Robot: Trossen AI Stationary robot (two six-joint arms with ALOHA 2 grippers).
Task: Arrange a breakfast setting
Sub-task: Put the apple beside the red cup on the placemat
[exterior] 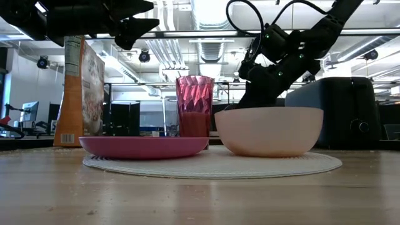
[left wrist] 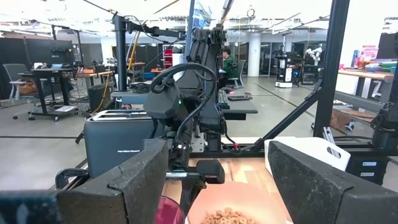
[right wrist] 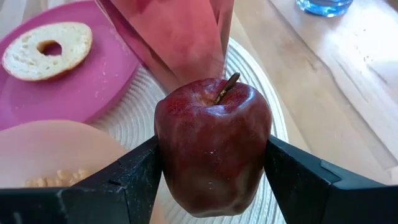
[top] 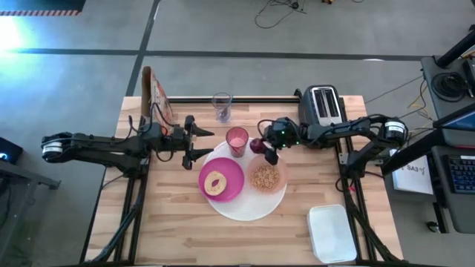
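Pinched the dark red apple (right wrist: 212, 146) from both sides with the fingers of the right gripper (right wrist: 212, 169). Kept it roughly upright, stem end up and the stem itself leaning a little off vertical. Held it over the far rim of the big white plate (top: 245, 211), just beside the pink tumbler (top: 237, 139) and near the pale pink bowl (top: 282, 183). Could not tell whether its underside touched the plate.

Carried three things on that white plate: the tumbler standing upright, the bowl holding cereal (top: 265, 177), and the magenta plate (top: 234, 178) with a bagel half (top: 216, 182) lying flat, cut face up.

Hovered the left gripper (top: 199, 139) by the plate's left edge, fingers spread wide around nothing.

Left a clear glass (top: 221, 106) upright on the worktop (top: 178, 230) beyond the tumbler, well apart from it.
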